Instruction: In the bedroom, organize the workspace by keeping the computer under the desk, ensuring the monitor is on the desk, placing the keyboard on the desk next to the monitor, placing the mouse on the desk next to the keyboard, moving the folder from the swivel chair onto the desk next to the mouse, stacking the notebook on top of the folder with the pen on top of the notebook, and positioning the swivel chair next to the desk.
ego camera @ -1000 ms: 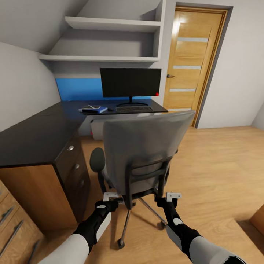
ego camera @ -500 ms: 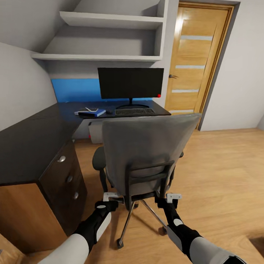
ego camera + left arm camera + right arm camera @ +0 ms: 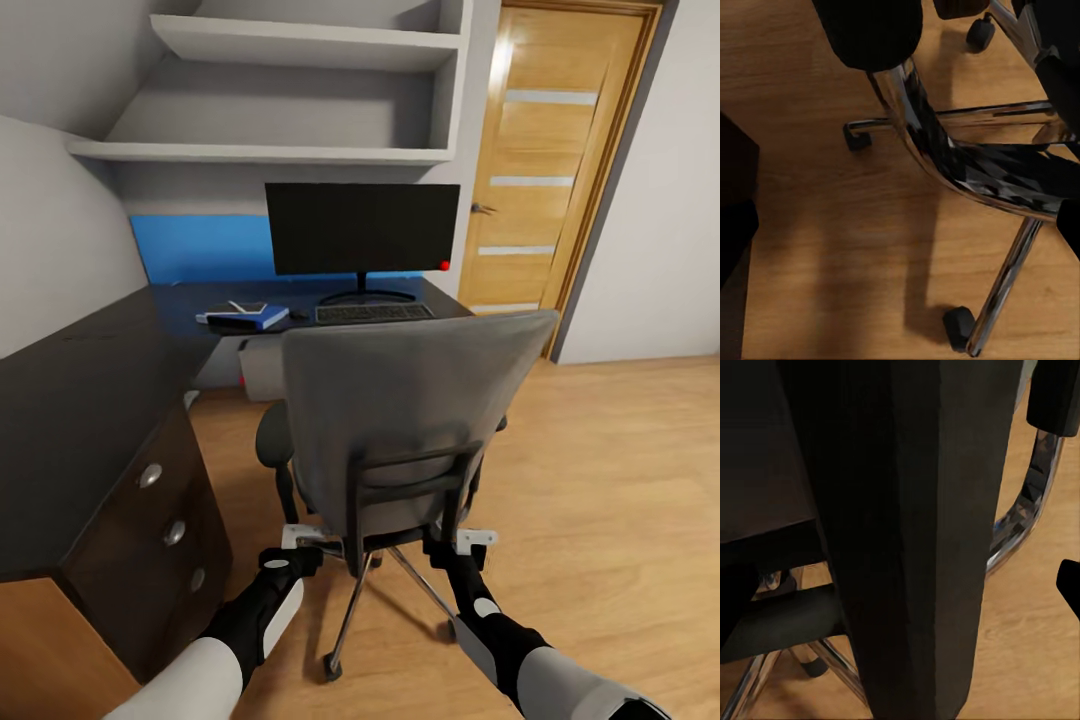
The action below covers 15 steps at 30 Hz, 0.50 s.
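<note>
The grey swivel chair [image 3: 400,410] stands with its back to me, facing the black L-shaped desk [image 3: 90,400]. My left gripper [image 3: 305,538] and right gripper [image 3: 458,540] sit low at either side of the backrest frame, open. The chrome base [image 3: 945,150] lies between the left fingers and the dark back post [image 3: 907,510] between the right ones. On the far desk stand the monitor [image 3: 360,228], the keyboard [image 3: 373,313], the mouse [image 3: 297,313] and a blue stack of folder and notebook [image 3: 243,317]. The pale computer [image 3: 262,368] sits under the desk.
Desk drawers [image 3: 165,510] with round knobs flank the chair closely on the left. White wall shelves [image 3: 300,100] hang above the monitor. A wooden door [image 3: 560,170] is shut at the back right, with wooden floor [image 3: 600,480] open to the right.
The whole view has shifted: I have rolled forward with the chair, which keeps its place between my grippers, and the desk's side now lies closer on the left.
</note>
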Available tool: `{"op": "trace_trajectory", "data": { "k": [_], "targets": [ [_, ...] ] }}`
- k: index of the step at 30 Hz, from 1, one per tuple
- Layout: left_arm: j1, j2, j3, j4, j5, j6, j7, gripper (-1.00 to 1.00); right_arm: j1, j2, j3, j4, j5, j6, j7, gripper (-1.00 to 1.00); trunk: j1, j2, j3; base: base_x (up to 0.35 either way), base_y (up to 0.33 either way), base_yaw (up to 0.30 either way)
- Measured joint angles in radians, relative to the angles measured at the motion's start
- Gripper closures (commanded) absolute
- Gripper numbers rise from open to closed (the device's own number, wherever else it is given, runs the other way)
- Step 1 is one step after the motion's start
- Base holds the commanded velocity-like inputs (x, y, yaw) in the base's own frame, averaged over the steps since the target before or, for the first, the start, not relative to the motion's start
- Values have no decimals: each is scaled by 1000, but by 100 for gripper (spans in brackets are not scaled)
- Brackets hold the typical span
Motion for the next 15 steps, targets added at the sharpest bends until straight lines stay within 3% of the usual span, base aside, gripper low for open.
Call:
{"op": "trace_trajectory", "data": {
  "k": [5,15],
  "targets": [
    [0,0,0,0,0,0,0,-100,0,1,3,-7,11,2,2,-100,1,0,0,47,29,0],
    [0,0,0,0,0,0,0,-100,-1,1,3,-7,12,1,2,-100,1,0,0,-300,-67,0]
  ]
}}
